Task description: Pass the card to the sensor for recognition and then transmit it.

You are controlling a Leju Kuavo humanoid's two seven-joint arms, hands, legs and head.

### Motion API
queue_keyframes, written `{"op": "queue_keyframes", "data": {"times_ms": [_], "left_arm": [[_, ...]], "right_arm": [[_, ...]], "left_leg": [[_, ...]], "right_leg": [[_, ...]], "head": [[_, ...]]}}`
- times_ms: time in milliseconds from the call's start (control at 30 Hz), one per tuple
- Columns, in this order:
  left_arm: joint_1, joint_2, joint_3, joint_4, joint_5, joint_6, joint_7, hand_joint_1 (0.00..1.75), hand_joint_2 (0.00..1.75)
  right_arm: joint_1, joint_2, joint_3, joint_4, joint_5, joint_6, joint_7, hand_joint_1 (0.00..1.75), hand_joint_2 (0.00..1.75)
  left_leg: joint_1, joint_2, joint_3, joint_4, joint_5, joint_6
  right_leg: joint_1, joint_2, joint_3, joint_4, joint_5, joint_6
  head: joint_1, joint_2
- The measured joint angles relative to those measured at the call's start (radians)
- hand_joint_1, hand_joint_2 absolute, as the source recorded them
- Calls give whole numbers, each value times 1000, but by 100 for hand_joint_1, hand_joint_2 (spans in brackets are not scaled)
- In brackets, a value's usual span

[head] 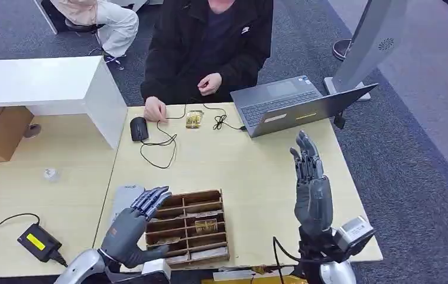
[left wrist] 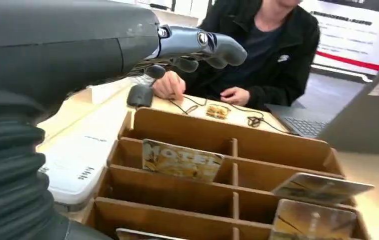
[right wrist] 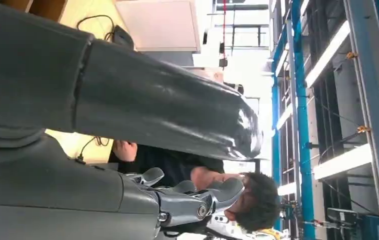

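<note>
A brown compartment box [head: 189, 228] stands at the table's near edge with several gold cards in it. One card printed MOTEL [left wrist: 181, 160] stands upright in a far slot, and two more cards [left wrist: 322, 187] lean at one end. My left hand [head: 133, 228] hovers over the box's left end, with its fingers [left wrist: 197, 45] spread above the slots and nothing in them. A flat white sensor pad [head: 124, 198] lies just left of the box, partly under that hand. My right hand [head: 311, 189] is raised to the right of the box, fingers straight up and empty.
A person in a black jacket [head: 210, 41] sits across the table, one hand beside a black mouse [head: 139, 128]. A gold item [head: 194, 119] between cables lies near them. An open laptop [head: 286, 106] stands at the far right. A black adapter [head: 38, 242] sits on the left table.
</note>
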Motion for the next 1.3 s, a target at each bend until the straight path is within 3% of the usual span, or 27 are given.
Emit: {"op": "queue_keyframes", "data": {"times_ms": [33,67,367,1133,1300], "left_arm": [[0,-1,0,0,-10,8,10,0,175],[0,-3,0,0,-22,17,19,175,175],[1,-28,0,0,-67,80,38,175,175],[11,-41,0,0,-37,93,7,175,175],[13,-51,1,-2,-39,126,7,175,175]], "right_arm": [[2,0,-1,0,3,1,0,0,0],[4,0,-2,-1,6,1,0,0,0],[14,0,-8,-2,9,7,0,0,0],[18,0,-8,-3,9,0,0,0,0],[18,0,-8,-7,9,-2,0,0,0]], "left_leg": [[0,0,0,0,0,0],[0,0,0,0,0,0],[0,0,0,0,0,0],[0,0,0,0,0,0],[0,0,0,0,0,0]], "right_leg": [[0,0,0,0,0,0],[0,0,0,0,0,0],[0,0,0,0,0,0],[0,0,0,0,0,0],[0,0,0,0,0,0]], "head": [[0,0],[0,0],[0,0],[0,0],[0,0]]}}
